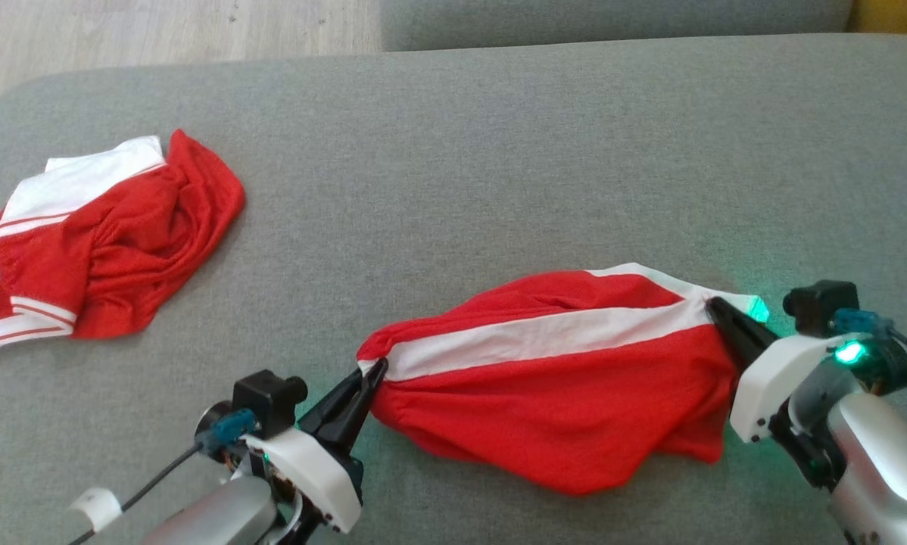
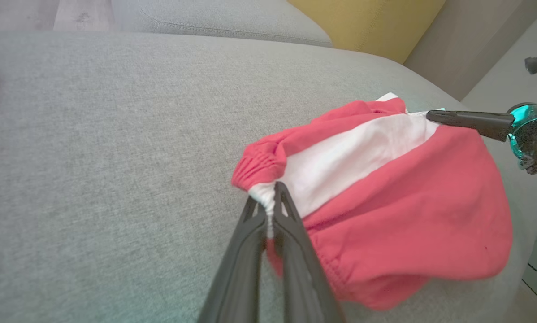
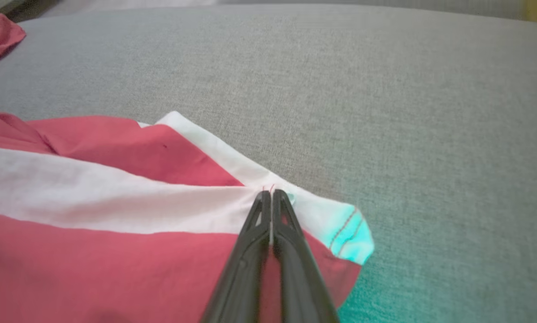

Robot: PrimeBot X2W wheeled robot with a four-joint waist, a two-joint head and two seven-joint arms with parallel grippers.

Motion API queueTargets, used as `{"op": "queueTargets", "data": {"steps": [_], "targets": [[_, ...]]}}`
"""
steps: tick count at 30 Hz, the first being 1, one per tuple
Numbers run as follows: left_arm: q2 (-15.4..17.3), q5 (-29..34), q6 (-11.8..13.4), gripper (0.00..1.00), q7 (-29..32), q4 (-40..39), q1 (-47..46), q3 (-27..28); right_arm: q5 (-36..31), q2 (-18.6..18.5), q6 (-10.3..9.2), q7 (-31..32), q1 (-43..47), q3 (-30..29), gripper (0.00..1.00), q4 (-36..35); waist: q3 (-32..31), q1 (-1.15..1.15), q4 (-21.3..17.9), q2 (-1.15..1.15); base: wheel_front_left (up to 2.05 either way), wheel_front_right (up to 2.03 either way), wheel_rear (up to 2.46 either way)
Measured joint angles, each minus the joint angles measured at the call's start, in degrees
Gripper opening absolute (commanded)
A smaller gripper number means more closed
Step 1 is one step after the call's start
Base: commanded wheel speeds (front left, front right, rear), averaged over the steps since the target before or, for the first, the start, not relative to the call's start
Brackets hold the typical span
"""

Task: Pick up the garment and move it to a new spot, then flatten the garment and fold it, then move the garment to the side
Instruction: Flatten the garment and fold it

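Note:
A red garment (image 1: 559, 386) with a white stripe lies between my two grippers on the grey cushion. At its left end my left gripper (image 1: 374, 371) is shut on the gathered waistband. The left wrist view has that gripper (image 2: 272, 197) pinching the white and red elastic edge of the garment (image 2: 407, 211). My right gripper (image 1: 715, 306) is shut on the garment's right end, where the white stripe meets a white hem. From the right wrist, the closed fingertips of that gripper (image 3: 270, 194) lie on the garment (image 3: 116, 193) cloth.
Another red and white garment (image 1: 98, 242) lies crumpled at the cushion's far left. The grey cushion (image 1: 499, 166) spreads wide behind and between the garments. A second grey cushion and a yellow one (image 2: 367, 22) sit at the back. Wooden floor shows at the upper left.

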Motion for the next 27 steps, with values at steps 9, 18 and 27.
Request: {"op": "queueTargets", "data": {"steps": [9, 18, 27], "targets": [[0.2, 2.4, -0.5, 0.0, -0.9, -1.9, -4.9, 0.8, 1.4, -0.7, 0.0, -5.5, -3.3, -3.9, 0.0, -2.5, 0.2, 0.0, -1.6, 0.0, 0.0, 0.0, 0.0], [1.1, 3.8, -3.1, 0.0, 2.5, -4.2, -25.9, 5.6, 0.2, -2.4, 0.0, -9.7, -18.2, -11.5, 0.0, -7.3, 4.2, 0.0, -4.6, 0.0, 0.0, 0.0, 0.0], [-6.0, 8.7, -4.6, 0.0, -1.6, 4.7, -54.8, 10.2, -6.3, -3.8, 0.0, -12.6, -42.6, -20.8, 0.0, -7.2, 11.4, 0.02, -7.9, 0.0, 0.0, 0.0, 0.0]]}}
